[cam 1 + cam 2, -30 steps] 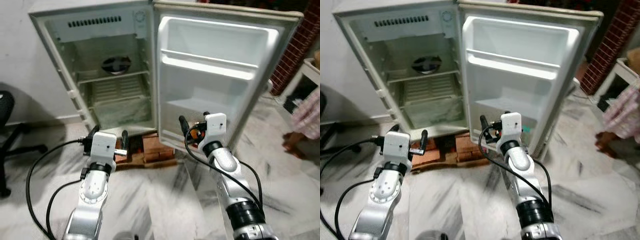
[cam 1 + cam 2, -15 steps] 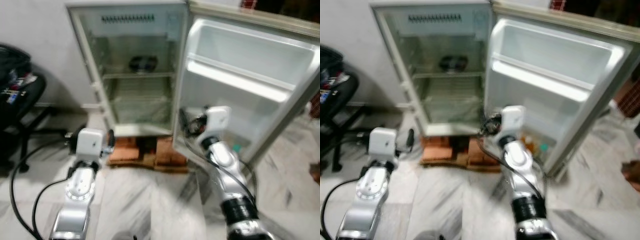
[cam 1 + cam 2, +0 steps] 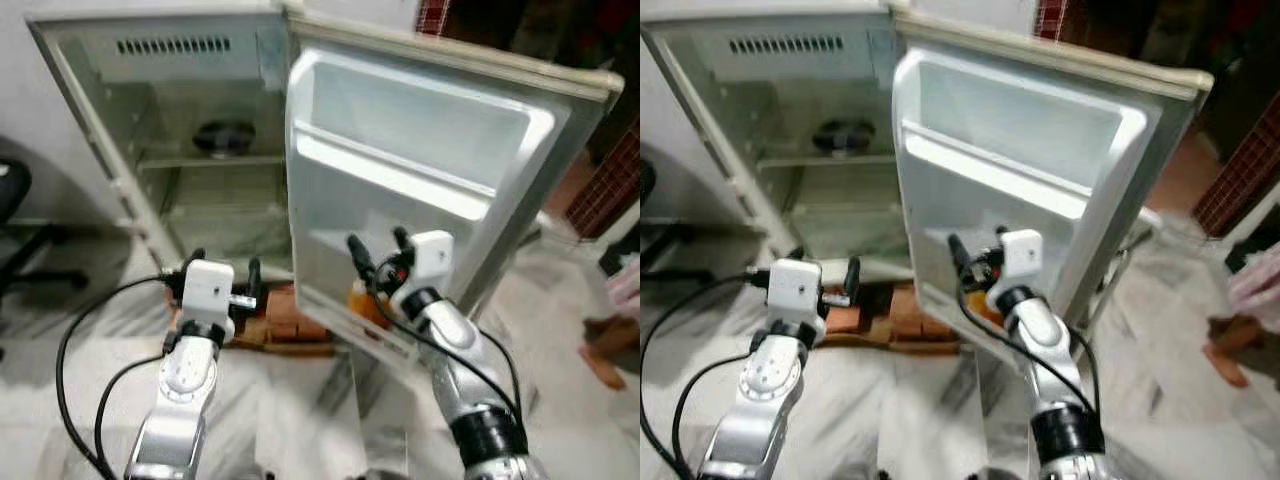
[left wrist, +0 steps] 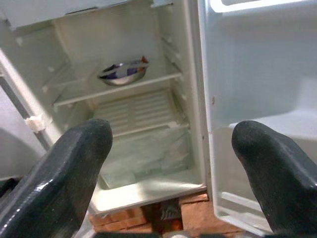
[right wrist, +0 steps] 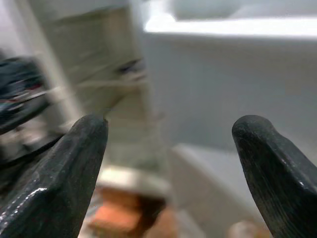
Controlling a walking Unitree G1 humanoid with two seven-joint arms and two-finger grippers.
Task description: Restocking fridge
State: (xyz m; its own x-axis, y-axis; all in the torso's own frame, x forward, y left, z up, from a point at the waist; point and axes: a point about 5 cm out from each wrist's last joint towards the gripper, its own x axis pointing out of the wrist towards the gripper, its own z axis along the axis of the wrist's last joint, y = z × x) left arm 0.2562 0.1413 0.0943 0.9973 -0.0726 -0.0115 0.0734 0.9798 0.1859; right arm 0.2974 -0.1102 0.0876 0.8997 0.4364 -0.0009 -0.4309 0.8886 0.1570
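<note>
Both grippers, left gripper (image 3: 222,272) and right gripper (image 3: 375,250), hold jaws wide and empty; judge: face the fridge (image 3: 170,140) squarely first

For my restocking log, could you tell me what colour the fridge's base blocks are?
Reddish-brown bricks, clearest in the left wrist view.

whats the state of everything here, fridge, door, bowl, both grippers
fridge: open, raised on bricks
door: swung wide, upper shelves bare
orange item: sitting in the bottom door shelf
bowl: upright on the middle fridge shelf, something inside it
left gripper: open, holding nothing, facing the fridge
right gripper: open, holding nothing, close to the lower door shelf
</note>
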